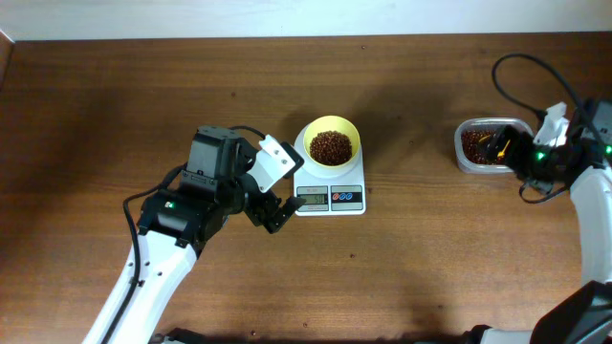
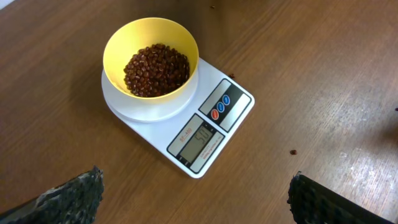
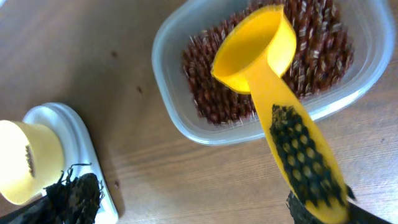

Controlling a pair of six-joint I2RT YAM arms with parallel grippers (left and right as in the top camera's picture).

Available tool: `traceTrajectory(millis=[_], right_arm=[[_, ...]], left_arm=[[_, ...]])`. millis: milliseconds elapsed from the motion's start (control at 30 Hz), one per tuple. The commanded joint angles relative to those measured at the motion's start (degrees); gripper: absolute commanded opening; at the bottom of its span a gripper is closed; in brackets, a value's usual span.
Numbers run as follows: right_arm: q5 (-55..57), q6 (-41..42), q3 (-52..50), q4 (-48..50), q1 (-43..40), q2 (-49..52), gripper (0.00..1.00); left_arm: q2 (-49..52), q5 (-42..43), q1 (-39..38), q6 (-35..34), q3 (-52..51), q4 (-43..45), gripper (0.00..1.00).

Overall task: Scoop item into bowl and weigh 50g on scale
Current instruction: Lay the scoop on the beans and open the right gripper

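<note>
I see the small dark red-brown beans [image 2: 157, 70] as a loose heap in the small round pale yellow plastic bowl [image 2: 118, 46], covering its bottom and lying well under the rim. The bowl stands upright on the round platform of the small white rectangular digital kitchen scale [image 2: 214, 129], whose grey display and red and blue buttons face the left arm. Digits show on the display, but I cannot read them with confidence. The scale rests near the middle of the brown wooden table [image 1: 430, 268], and a couple of stray beans [image 2: 292, 151] lie on the wood near it.

The left gripper [image 2: 194, 194] hovers just in front of the scale's display edge, its jaws spread wide with nothing between them. From overhead it sits beside the scale's front left corner, and I see no contact.

Well apart to the right, a clear rounded-rectangular plastic tub [image 3: 163, 71] holds more beans. A small yellow plastic scoop [image 3: 255, 53] has its empty cup over those beans and its handle crossing the tub's rim. A black honeycomb patch covers part of the handle. The right gripper [image 3: 189, 198] is over the tub with its fingers far apart, so I read it as open. The handle's end meets one finger at the bottom edge of the wrist view, and I cannot tell whether they touch.
</note>
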Motion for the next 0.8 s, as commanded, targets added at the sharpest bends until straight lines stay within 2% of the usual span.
traceTrajectory(millis=[0, 400, 500, 600, 633, 767], right_arm=[[-0.74, 0.00, 4.00, -1.57, 0.35, 0.09, 0.99], [-0.72, -0.48, 4.90, -8.26, 0.35, 0.09, 0.99], [-0.72, -5.66, 5.49, -8.26, 0.35, 0.09, 0.98], [-0.68, -15.02, 7.65, -8.31, 0.35, 0.09, 0.99], [0.35, -19.61, 8.85, -8.33, 0.35, 0.09, 0.99], [9.07, -27.98, 12.83, -11.52, 0.35, 0.09, 0.99]], left_arm=[[-0.55, 0.63, 0.24, 0.72, -0.20, 0.02, 0.99], [-0.52, 0.63, 0.24, 0.72, -0.20, 0.02, 0.99], [-0.52, 0.63, 0.24, 0.72, -0.20, 0.02, 0.99], [-0.52, 0.63, 0.24, 0.72, -0.20, 0.02, 0.99], [-0.52, 0.63, 0.24, 0.72, -0.20, 0.02, 0.99], [-0.52, 0.63, 0.24, 0.72, -0.20, 0.02, 0.99]])
